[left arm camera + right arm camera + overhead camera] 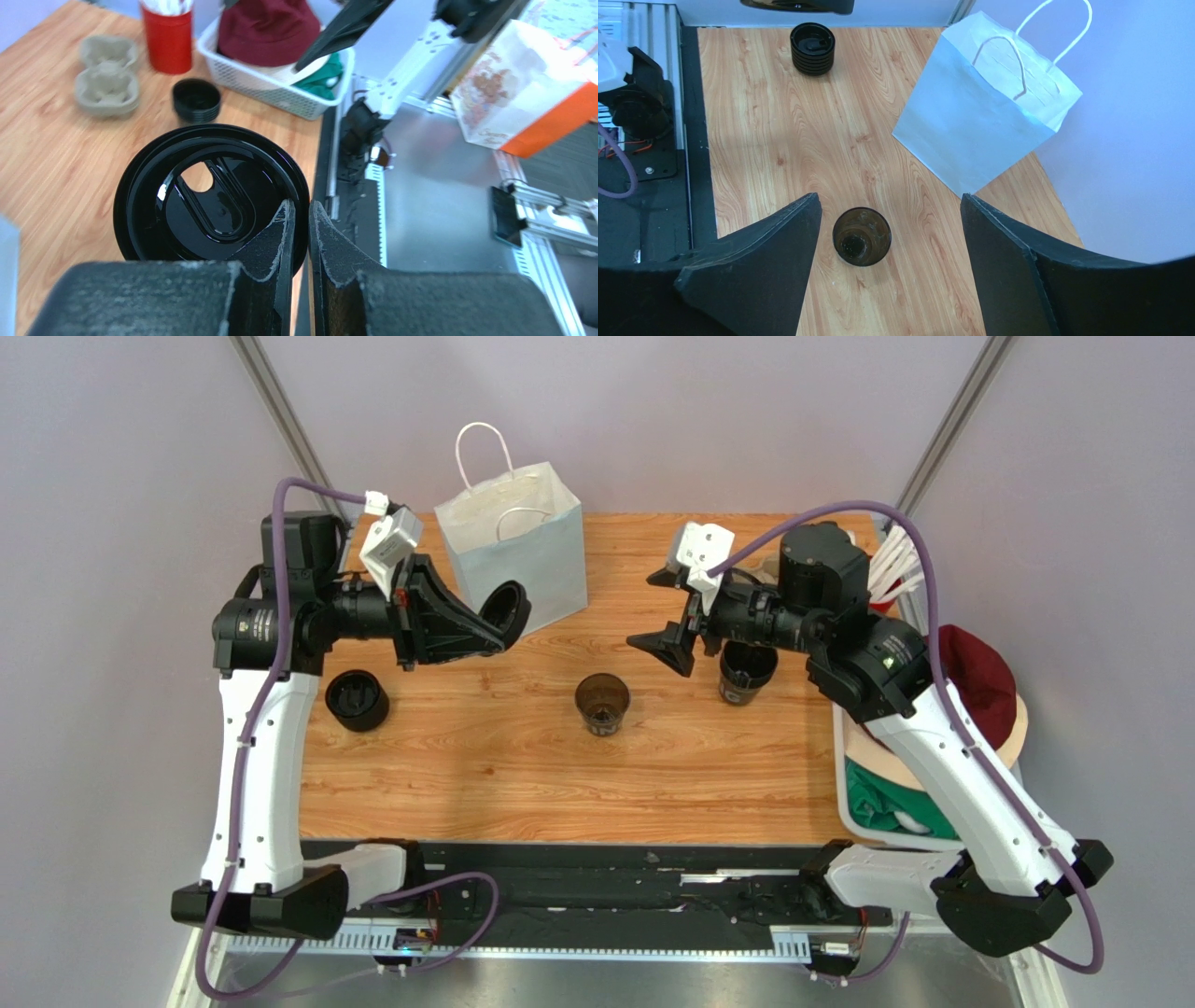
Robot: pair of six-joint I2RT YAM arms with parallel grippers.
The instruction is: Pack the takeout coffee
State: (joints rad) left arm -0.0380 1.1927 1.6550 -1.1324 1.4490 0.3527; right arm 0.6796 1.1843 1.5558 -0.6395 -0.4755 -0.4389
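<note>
The wood-grain table (463, 784) carries everything, its pale boards smooth and matte. At its far edge stands the white paper bag with twisted cord handles (526, 546), its mouth open upward, likely set upright so a cup can be lowered in. The right tool (889, 206) hangs released, its dark wedge fingers spread wide above the takeout coffee, a small round translucent brown disposable cup (602, 703). The cup stands uncovered mid-table, apart from the bag, and the spread looks meant to straddle it. A ribbed stack of black lids (358, 697) sits on the left side. The left tool (298, 213) is clenched on the rim of a glossy black plastic sip lid (210, 203), held on edge near the bag, presumably to cap the cup before packing
</note>
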